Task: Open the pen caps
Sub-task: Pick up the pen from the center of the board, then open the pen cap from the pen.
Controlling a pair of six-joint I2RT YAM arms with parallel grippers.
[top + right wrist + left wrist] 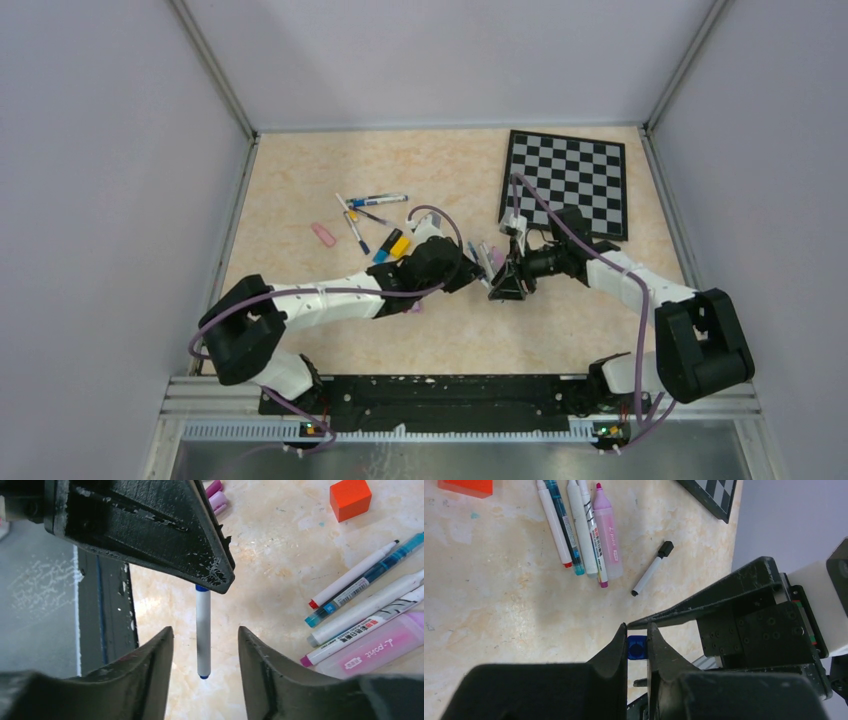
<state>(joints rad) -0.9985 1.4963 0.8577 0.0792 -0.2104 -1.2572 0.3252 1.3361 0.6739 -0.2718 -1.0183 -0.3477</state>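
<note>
The small blue plastic cap sat pinched in the left gripper, and its slim white plastic pen hung below. The right gripper stood apart around the barrel without touching it. I reckoned it should close squarely, then pull straight along the pen. Both wrist views showed the cap; only the right wrist view showed the barrel.

Lab bench: grey enclosure, checkerboard

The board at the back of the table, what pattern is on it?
The board has black-and-white checks, clearest in the top view.
</note>
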